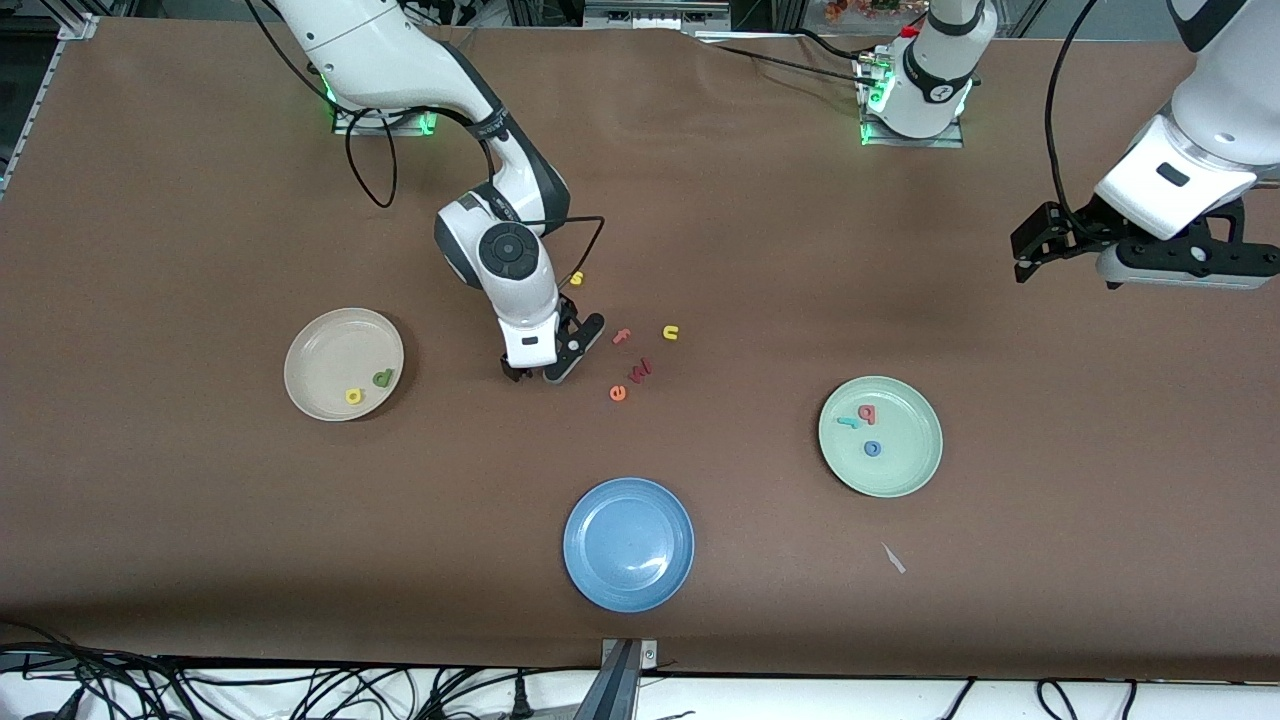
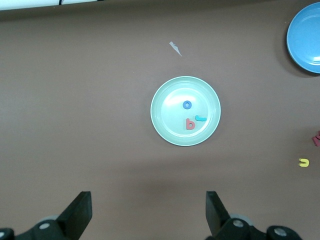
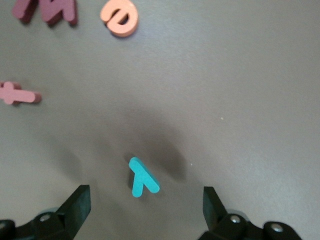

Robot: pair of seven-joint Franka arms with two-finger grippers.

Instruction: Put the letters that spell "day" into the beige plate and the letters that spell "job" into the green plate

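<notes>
Right tool (image 3: 142, 210), fingers spread, hangs low over the teal y (image 3: 142, 178) on the desk (image 1: 200, 500). Left tool (image 2: 148, 212), also spread, waits high above the green plate (image 2: 162, 127).

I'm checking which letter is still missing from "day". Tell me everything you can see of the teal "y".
The teal "y" is a small flat letter, seemingly foam, a long stroke with a shorter branch. It lies flat on the bare brown table, not in any plate, touching nothing else. It sits between the open fingers of the right gripper, which is low over it without touching it. The front view hides it under that gripper. The orange "e" and pink "t" lie apart from it.
</notes>
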